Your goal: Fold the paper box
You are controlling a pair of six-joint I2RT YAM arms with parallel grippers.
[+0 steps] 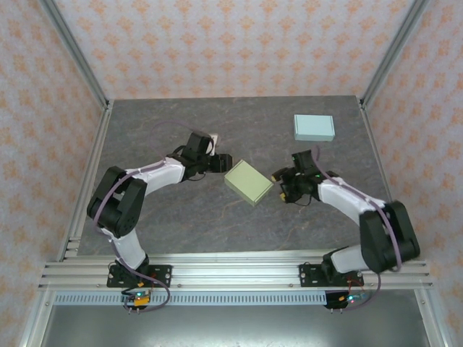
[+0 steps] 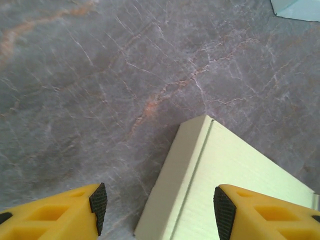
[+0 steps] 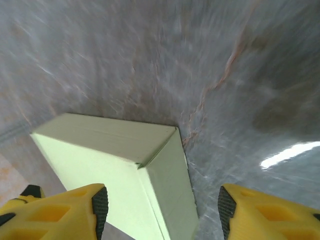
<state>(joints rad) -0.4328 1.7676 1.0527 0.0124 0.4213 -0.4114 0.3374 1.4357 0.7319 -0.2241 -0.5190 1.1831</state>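
Observation:
A pale green paper box point(image 1: 248, 182) lies closed and flat in the middle of the table, turned diagonally. My left gripper point(image 1: 223, 163) sits at its upper left corner, open; in the left wrist view the box point(image 2: 235, 185) runs under the gap between the yellow fingers point(image 2: 75, 212), nearer the right one. My right gripper point(image 1: 278, 178) is at the box's right corner, open too; in the right wrist view a box corner point(image 3: 150, 165) lies between the wide-apart fingers point(image 3: 70, 212). Neither gripper holds anything.
A light blue closed box point(image 1: 314, 127) rests at the back right, and its corner point(image 2: 297, 7) shows in the left wrist view. Metal frame posts and patterned walls bound the grey marble table point(image 1: 166, 224). A small white part sits on the left gripper.

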